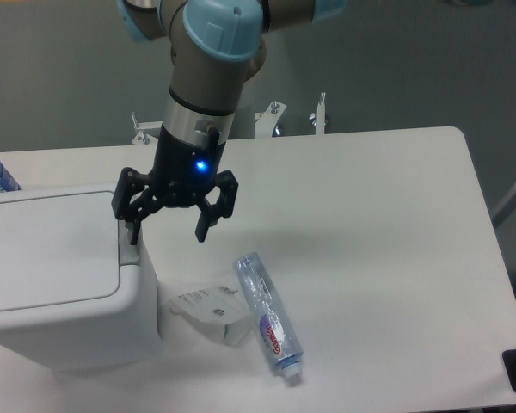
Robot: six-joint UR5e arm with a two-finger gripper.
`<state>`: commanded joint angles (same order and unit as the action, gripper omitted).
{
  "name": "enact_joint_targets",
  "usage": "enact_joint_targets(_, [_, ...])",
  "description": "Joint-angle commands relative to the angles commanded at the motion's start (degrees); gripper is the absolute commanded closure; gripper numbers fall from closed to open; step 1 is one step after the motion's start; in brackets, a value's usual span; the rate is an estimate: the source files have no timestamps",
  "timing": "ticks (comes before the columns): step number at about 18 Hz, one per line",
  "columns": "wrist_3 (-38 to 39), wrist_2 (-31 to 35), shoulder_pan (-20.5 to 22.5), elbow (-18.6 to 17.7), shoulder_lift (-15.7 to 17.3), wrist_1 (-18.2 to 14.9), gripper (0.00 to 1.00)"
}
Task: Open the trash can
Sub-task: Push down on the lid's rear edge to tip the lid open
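Arm descends steeply from top edge, grey wrist with blue caps, blue light lit. Black two-finger gripper (pixel 170 229) points down, fingers spread wide, gripping nothing; one fingertip at grey latch button (pixel 129 249) on bin's right edge. Large white boxy plastic trash can (pixel 60 275) sits far left on smooth white table (pixel 370 224), flat lid closed. Small white crumpled wrapper (pixel 213 308) beside it, touching clear plastic bottle.

White trash can (pixel 52 284), black end effector (pixel 168 225)
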<state>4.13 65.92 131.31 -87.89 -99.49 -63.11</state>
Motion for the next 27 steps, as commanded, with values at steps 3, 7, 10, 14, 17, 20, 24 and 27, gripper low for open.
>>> enact_joint_targets(3, [0.0, 0.1, -0.2, 0.0, -0.4, 0.1, 0.0])
enact_joint_targets(7, [0.0, 0.1, -0.4, 0.0, -0.6, 0.0, 0.0])
enact_joint_targets(10, [0.0, 0.2, -0.5, 0.0, -0.9, 0.1, 0.0])
enact_joint_targets(14, [-0.1, 0.2, -0.6, 0.0, -0.9, 0.1, 0.0])
enact_joint_targets(17, [-0.1, 0.2, -0.6, -0.1, -1.1, 0.1, 0.0])
enact_joint_targets(20, [-0.1, 0.2, -0.6, -0.1, -1.1, 0.1, 0.0])
enact_joint_targets(24, [-0.1, 0.2, -0.6, 0.0, -1.2, 0.1, 0.0])
enact_joint_targets(27, [-0.1, 0.2, -0.6, 0.0, -1.3, 0.1, 0.0])
